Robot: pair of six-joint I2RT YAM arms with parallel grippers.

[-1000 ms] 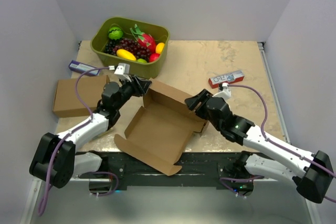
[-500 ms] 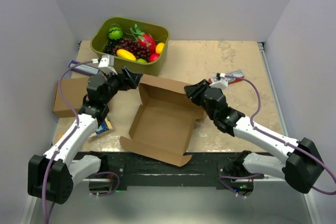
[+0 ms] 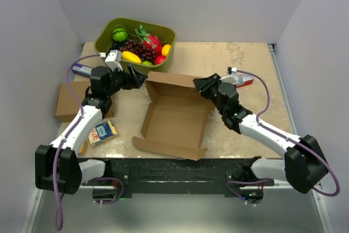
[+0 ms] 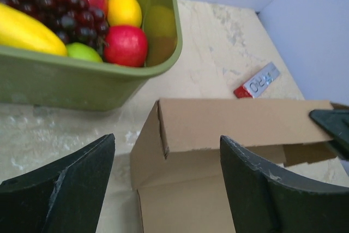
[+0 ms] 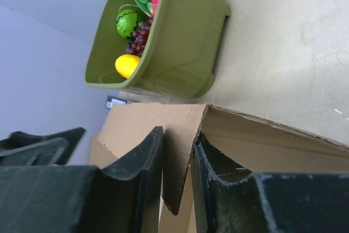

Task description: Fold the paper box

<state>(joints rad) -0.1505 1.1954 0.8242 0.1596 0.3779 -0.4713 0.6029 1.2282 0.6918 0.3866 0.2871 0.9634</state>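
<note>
Now the paper box [image 3: 175, 118] lies mid-way on the desk [image 3: 245, 64], its far wall [image 3: 173, 79] spanning between both arms: right gripper [image 3: 199, 84] clamped on its right end, left gripper [image 3: 142, 77] agape just beside the left corner.

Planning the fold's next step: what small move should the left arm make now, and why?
Probably ease the open left gripper onto the far-left corner of the paper box: the right gripper pinches the far wall's other end, while the left touches nothing.
</note>
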